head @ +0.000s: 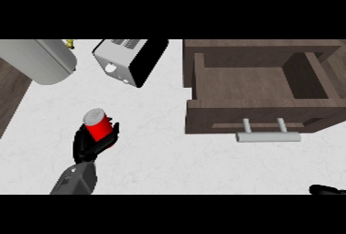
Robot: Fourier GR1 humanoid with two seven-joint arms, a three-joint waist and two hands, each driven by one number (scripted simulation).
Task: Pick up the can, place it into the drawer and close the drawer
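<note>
the left hand (91, 142) curls around the red can (99, 125) over the white desk (169, 151), well left of the open drawer (260, 91), while the right hand (327, 189) barely shows, fingers unreadable.

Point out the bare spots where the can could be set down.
Bare counter runs between the left robot hand, curled round the can, and the open drawer. The drawer's floor is also bare. It is crowded at the top left, around the toaster and the grey appliance.
</note>
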